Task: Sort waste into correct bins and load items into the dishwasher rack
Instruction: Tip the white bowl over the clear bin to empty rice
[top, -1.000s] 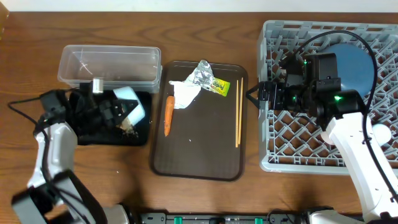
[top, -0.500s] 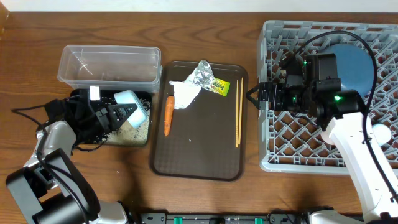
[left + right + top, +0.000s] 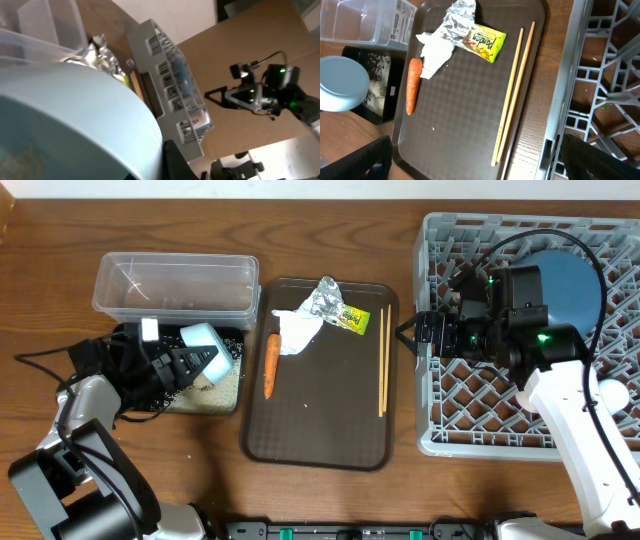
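- Grey plastic dishwasher rack [image 3: 470,405] stands just right of the dark brown serving tray [image 3: 320,420]; a large dark blue bowl [image 3: 575,285] sits in the rack's far part, well right of that tray.
- Clear plastic tub [image 3: 175,285] sits left of the serving tray's far end.
- Black tray [image 3: 382,107] lies left of the serving tray, just nearer than the tub.
- Right gripper [image 3: 403,335] hangs at the serving tray's right edge, jaws spread wide and empty.
- Left gripper [image 3: 205,358], left of the serving tray over the black tray, is clenched on the light-blue cup [image 3: 203,337].
- Two wooden chopsticks [image 3: 382,360] lie along the serving tray's right side.
- Orange carrot [image 3: 270,365] lies along its left side.
- White napkin [image 3: 297,332], crumpled foil [image 3: 322,300] and yellow-green wrapper [image 3: 352,318] cluster at its far end.
- White rice grains [image 3: 222,385] lie in the black tray, just left of the serving tray.
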Tool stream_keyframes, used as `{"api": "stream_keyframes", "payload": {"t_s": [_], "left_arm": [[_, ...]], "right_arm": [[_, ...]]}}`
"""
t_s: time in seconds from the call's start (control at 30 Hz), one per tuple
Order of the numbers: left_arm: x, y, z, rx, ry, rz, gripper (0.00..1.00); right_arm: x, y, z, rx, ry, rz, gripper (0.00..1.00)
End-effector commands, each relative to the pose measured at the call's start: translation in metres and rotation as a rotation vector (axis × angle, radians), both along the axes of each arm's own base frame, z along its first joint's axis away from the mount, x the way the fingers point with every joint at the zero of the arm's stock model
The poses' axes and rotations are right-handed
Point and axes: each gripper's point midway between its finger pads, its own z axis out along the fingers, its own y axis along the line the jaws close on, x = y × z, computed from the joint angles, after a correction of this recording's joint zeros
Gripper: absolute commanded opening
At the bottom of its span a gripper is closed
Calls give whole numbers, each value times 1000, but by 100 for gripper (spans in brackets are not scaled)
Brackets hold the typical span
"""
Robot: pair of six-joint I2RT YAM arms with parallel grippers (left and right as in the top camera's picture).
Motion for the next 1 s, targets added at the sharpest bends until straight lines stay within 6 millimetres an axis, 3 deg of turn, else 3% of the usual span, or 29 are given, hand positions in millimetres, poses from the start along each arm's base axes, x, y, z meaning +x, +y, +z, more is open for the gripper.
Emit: {"api": "stream_keyframes", "payload": {"t_s": [0.0,0.13,0.23,0.33,0.4,0.53,0.6,0.7,0.8,0.87,0.93,0.97], "left_arm": [[1,6,-14,58,43,24,6],[9,16,-14,61,39,55,6],[9,15,6,-45,0,39,6],[17,26,-18,63,97,99,6],[15,21,11,-81,22,48,6],[22,25,-13,31,130,107,6],[16,15,12,-67,2,29,6],[17,12,-3,8,20,38,6],[17,12,-5,15,26,40,6],[21,19,-17,38,115,84,6],[15,11,9,-82,29,21,6],[14,7,9,-66,14,10,6]], "right_arm": [[0,5,5,17,-1,4,99],[-1,5,5,26,11,-10,99],[-1,5,5,27,13,-13,99],[-1,5,4,27,15,-13,99],[-2,7,5,36,17,-6,99],[-4,6,4,33,27,-7,99],[-4,6,4,33,29,-7,99],[-5,5,2,27,34,-9,99],[-6,5,2,28,37,-8,99],[-6,5,2,28,38,-8,99],[-6,5,2,27,37,-7,99],[-6,5,2,26,37,-6,99]]}}
